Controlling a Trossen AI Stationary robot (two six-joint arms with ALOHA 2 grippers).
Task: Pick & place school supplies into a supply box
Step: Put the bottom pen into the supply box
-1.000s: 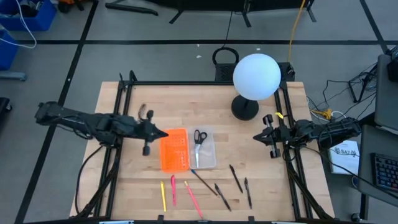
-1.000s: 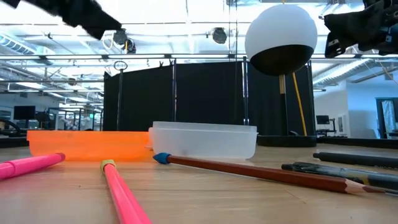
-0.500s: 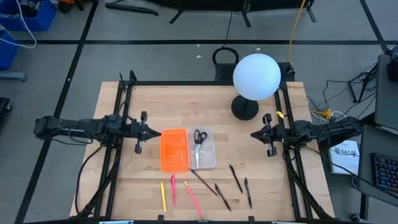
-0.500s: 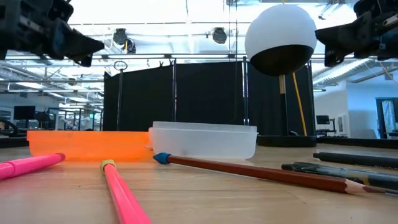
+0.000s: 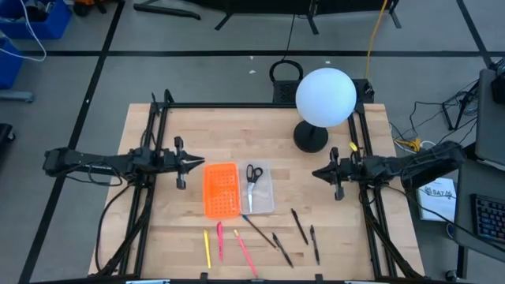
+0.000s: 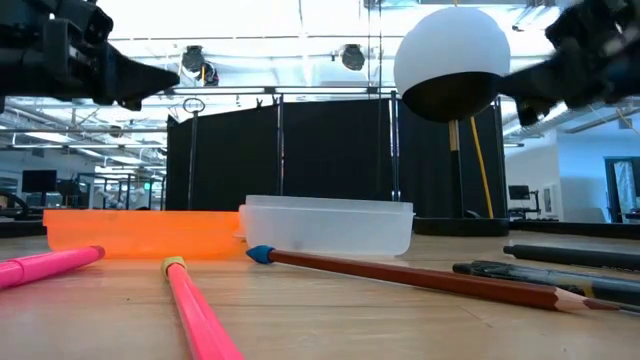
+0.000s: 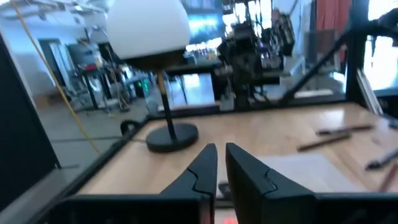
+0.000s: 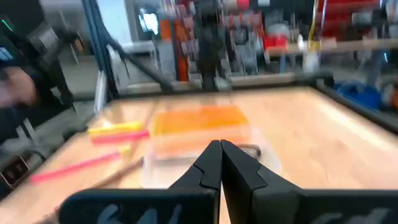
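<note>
Scissors (image 5: 253, 173) with black handles lie inside the clear supply box (image 5: 264, 203) near the middle of the wooden worktop (image 5: 331, 237), blades pointing toward the front edge. Just beside the box, touching its left wall, sits an orange perforated panel (image 5: 222, 189). In front of these 2, the remaining supplies are spread loose on the wood: a yellow pencil (image 5: 207, 247), 2 pink-red pens (image 5: 220, 241) near it, a long brown pencil (image 5: 257, 230) that runs from the box's front corner, and 3 dark pens (image 5: 299, 226) further to the right. Seen from the low camera, the brown pencil (image 6: 420, 279) lies just in front of the box (image 6: 330, 226), and a pink pen (image 6: 200, 315) angles toward the lens. The left gripper (image 5: 199, 165) hangs above the worktop just left of the orange panel, holding nothing; from its wrist camera its fingers (image 7: 199, 171) show a narrow slit between the tips. The right gripper (image 5: 316, 173) hovers well to the right of the box, also empty, its fingers (image 8: 208, 163) pressed together. A white globe lamp (image 5: 325, 96) on a black base stands at the back of the worktop.
</note>
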